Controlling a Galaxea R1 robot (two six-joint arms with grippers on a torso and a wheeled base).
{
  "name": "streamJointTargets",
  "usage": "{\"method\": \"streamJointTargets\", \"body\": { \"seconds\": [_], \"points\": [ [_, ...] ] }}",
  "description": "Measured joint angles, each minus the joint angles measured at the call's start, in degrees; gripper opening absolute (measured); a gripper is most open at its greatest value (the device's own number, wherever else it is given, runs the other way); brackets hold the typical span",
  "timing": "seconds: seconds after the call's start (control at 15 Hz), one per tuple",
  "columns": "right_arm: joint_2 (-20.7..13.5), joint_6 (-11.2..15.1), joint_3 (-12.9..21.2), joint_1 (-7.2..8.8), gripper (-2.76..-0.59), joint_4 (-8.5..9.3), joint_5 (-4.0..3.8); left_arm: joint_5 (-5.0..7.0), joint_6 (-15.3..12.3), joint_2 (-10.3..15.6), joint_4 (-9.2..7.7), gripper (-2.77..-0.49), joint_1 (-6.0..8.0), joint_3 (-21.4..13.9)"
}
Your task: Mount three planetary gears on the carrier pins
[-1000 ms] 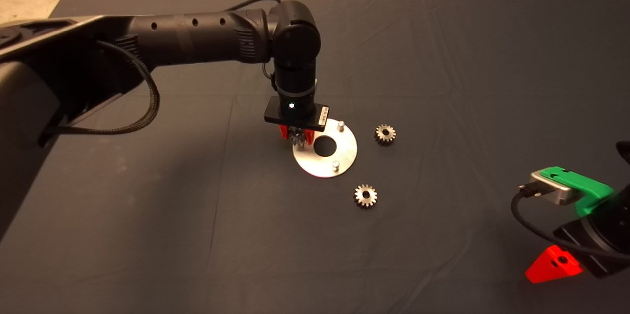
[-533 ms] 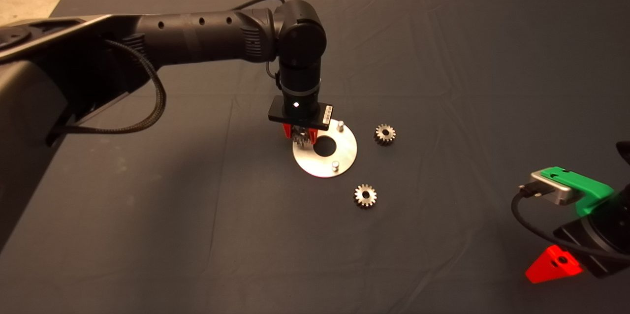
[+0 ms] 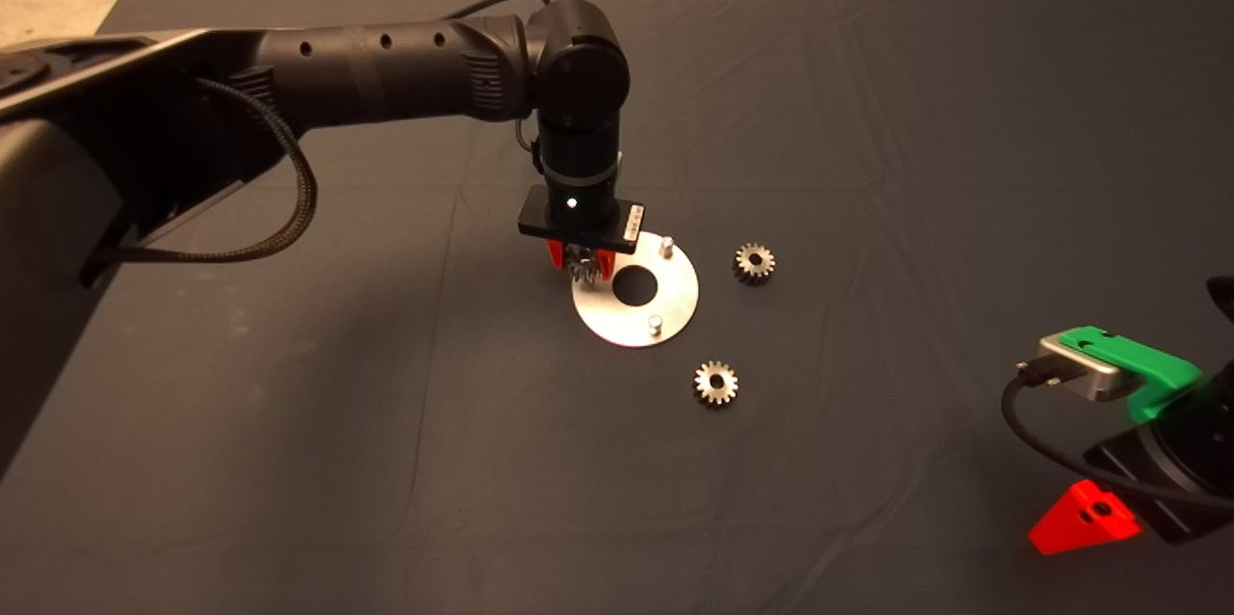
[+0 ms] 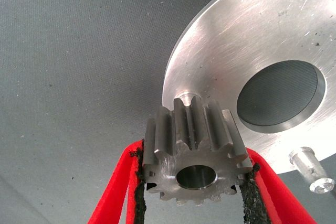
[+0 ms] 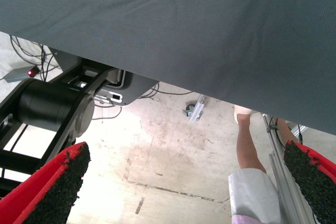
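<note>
Closest to us, at the lower right edge of the mat (image 3: 868,114), we see the right gripper (image 3: 1085,519) parked and waiting. In its own wrist view its two red fingers (image 5: 50,187) are spread wide apart with nothing between them. Past them we see the edge of the mat, the floor and a person's leg (image 5: 249,156).

A little farther in, one small gear (image 3: 715,384) lies flat on the mat, near the shiny round disc (image 3: 675,302) but not touching it. Another loose gear (image 3: 754,262) lies flat just to the right of the disc, also apart from it.

The disc has a big hole in the middle. We can see two pins standing up on it: a near pin (image 3: 656,323) and a far pin (image 3: 665,248). Both are bare.

At the left rim of the disc is the left gripper (image 3: 581,263), pointing straight down from the long black arm. It is pinching the third gear (image 4: 195,153) between its black pads (image 4: 139,192), one pad on each side of the gear's teeth. The gear is held flat, with its round hole facing up at the wrist camera. In the wrist view the gear sits right over the third pin (image 4: 186,98), whose base peeks out beyond the gear. We cannot tell if the gear touches that pin.
</note>
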State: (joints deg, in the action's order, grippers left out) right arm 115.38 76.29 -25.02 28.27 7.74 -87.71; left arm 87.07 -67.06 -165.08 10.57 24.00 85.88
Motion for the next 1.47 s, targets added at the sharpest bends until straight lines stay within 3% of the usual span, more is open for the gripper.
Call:
{"method": "streamJointTargets", "body": {
  "seconds": [0.27, 0.47, 1.47],
  "points": [
    [0.0, 0.0, 0.0, 0.0, -0.61, 0.0, 0.01, 0.0, 0.13, -0.24, 0.01, -2.31, 0.0, 0.3],
    [-0.01, 0.0, 0.0, 0.0, -0.61, 0.0, 0.0, -0.04, 1.74, -0.52, -0.29, -2.31, 0.02, 1.9],
    [0.0, 0.0, 0.0, 0.0, -0.61, 0.0, 0.0, -0.49, 1.35, 0.01, -0.01, -2.31, 0.0, 0.45]
  ]
}}
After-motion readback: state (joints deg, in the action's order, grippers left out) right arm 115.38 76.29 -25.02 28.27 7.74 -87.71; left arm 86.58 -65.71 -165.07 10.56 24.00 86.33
